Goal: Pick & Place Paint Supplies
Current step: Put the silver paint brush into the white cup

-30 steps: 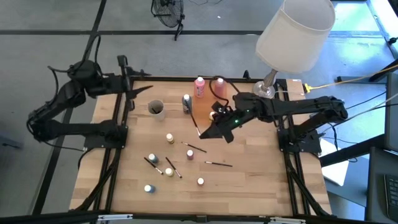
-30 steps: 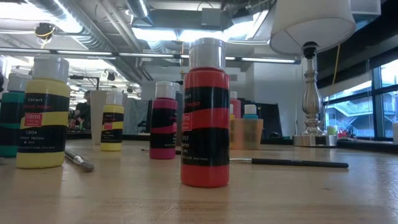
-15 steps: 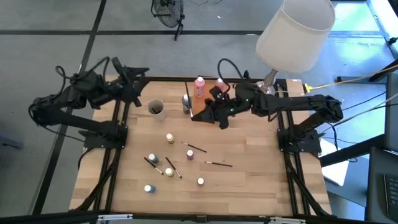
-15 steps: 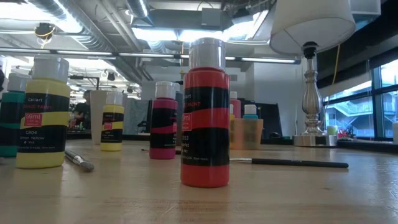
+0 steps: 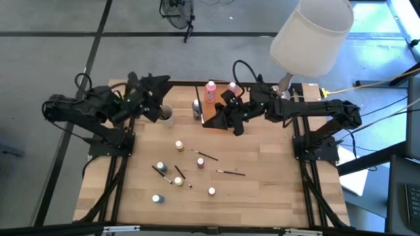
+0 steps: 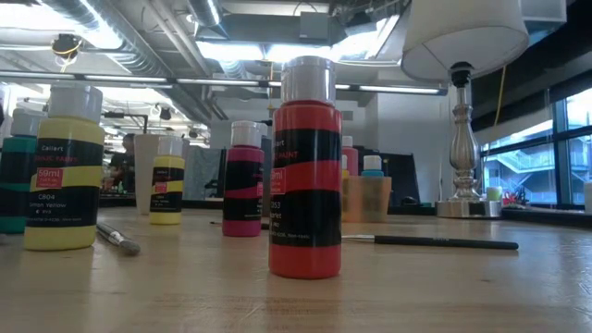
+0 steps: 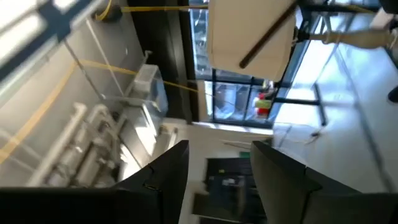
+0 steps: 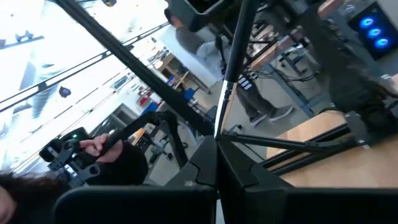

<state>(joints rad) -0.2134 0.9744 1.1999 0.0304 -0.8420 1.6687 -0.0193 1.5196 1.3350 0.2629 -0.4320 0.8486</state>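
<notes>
Right tool lifts a thin dark brush at the table's far edge

The right tool (image 5: 216, 120) is pinched on the brush (image 8: 229, 74), beside the pink bottle (image 5: 210, 91). The left tool (image 5: 159, 113), fingers (image 7: 163, 180) spread and empty, hovers by the cup (image 5: 165, 115). Small bottles (image 5: 179, 145) and brushes (image 5: 205, 155) lie mid-table (image 5: 262, 183).

Low view: the lamp shade (image 6: 462, 32) is cut off by the top edge, and the teal bottle (image 6: 14, 171) by the left edge. High view: the cup (image 5: 165, 115) is partly hidden behind the left gripper (image 5: 156, 108); cap colours of the small bottles (image 5: 178, 145) are pale. Left wrist view: background blurred.
</notes>
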